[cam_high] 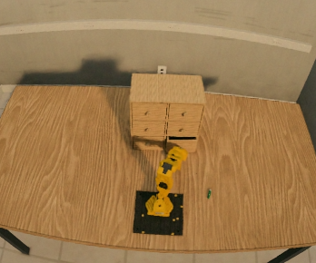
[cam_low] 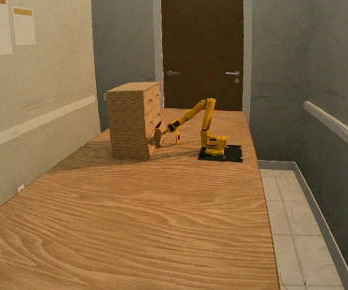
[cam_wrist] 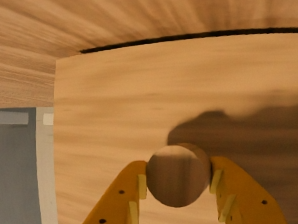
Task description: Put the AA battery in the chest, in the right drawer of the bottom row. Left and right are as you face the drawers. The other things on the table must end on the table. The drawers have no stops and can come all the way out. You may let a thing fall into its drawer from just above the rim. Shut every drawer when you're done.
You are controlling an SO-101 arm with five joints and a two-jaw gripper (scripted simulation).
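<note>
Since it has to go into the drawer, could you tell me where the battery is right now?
The battery lies in the chest, in the right drawer of the bottom row.
</note>
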